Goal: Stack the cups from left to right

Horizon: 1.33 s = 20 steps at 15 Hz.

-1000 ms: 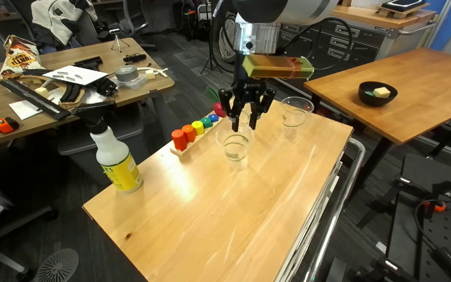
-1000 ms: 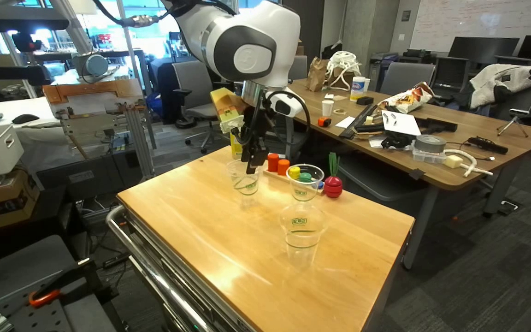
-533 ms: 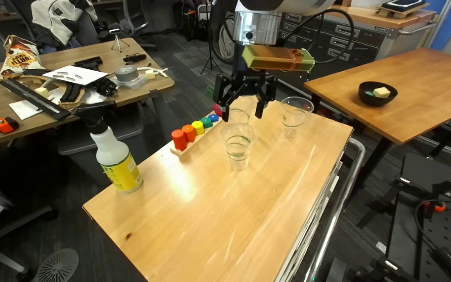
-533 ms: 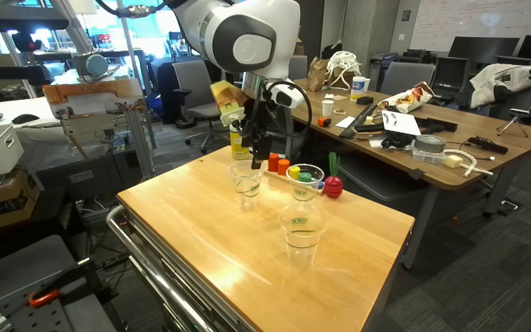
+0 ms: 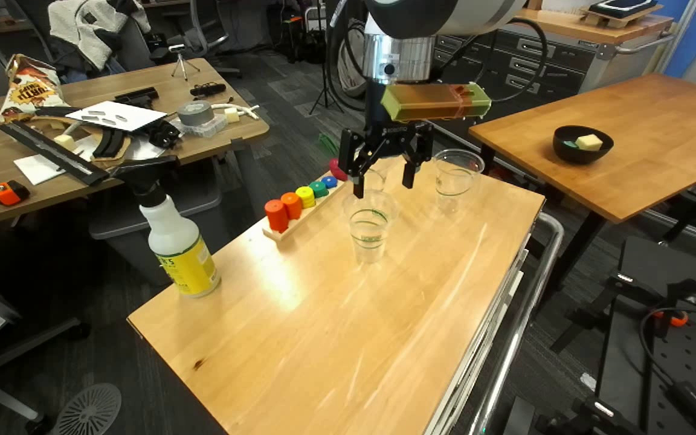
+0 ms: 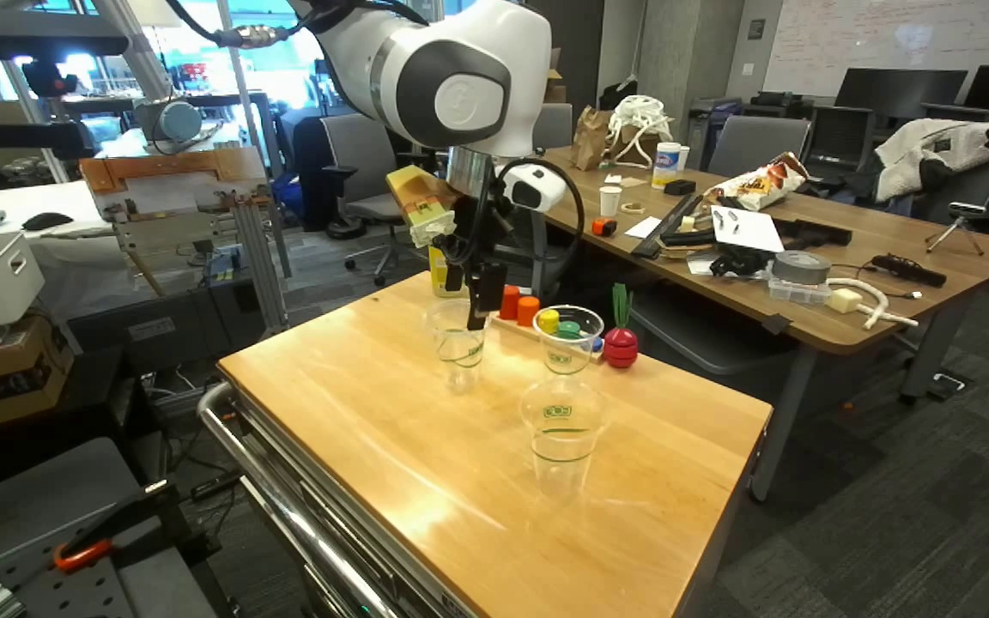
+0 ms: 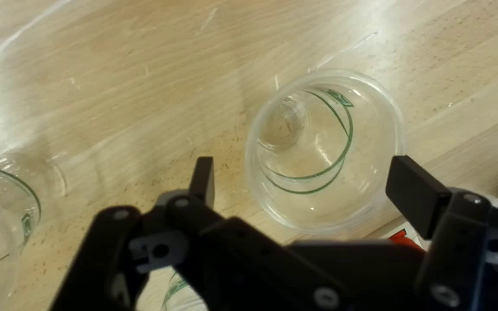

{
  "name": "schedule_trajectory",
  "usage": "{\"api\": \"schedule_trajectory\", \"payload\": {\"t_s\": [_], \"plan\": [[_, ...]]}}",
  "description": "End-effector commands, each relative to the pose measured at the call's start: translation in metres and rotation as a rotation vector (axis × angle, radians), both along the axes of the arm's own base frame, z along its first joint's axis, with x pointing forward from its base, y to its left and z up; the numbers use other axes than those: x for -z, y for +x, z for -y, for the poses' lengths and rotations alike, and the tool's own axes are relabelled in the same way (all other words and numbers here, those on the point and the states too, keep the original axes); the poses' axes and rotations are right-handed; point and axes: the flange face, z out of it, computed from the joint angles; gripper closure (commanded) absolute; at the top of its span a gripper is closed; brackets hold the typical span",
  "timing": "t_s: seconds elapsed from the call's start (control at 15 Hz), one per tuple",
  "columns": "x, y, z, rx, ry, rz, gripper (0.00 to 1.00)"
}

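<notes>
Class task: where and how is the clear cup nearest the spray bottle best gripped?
The cup is probably best gripped by its upper wall just below the rim, coming down from above, one finger of the open gripper on either side. The cup stands upright and tapers downward, so the wider rim should resist slipping.

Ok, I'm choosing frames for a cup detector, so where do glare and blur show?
Both exterior views: bright glare on the tabletop. An exterior view: windows washed out. Wrist view: pale sheen at the top and left edges, small highlights in the cup nearest the middle, and the dark tool slightly soft, perhaps out of focus.
</notes>
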Motion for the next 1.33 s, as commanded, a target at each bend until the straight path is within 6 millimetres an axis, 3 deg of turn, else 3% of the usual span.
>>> {"api": "schedule_trajectory", "payload": {"t_s": [0.0, 0.2, 0.27, 0.4, 0.93, 1.07, 1.27], "plan": [[0.009, -0.005, -0.002, -0.009, -0.045, -0.031, 0.00], [0.023, -0.009, -0.003, -0.021, -0.058, -0.057, 0.03], [0.027, -0.009, -0.003, -0.025, -0.054, -0.057, 0.26], [0.033, -0.009, -0.003, -0.022, -0.044, -0.050, 0.30], [0.030, -0.007, -0.002, -0.005, -0.018, 0.007, 0.92], [0.032, -0.007, -0.002, 0.001, -0.017, 0.007, 0.99], [0.033, -0.006, -0.005, 0.007, 0.004, 0.009, 0.98]]}}
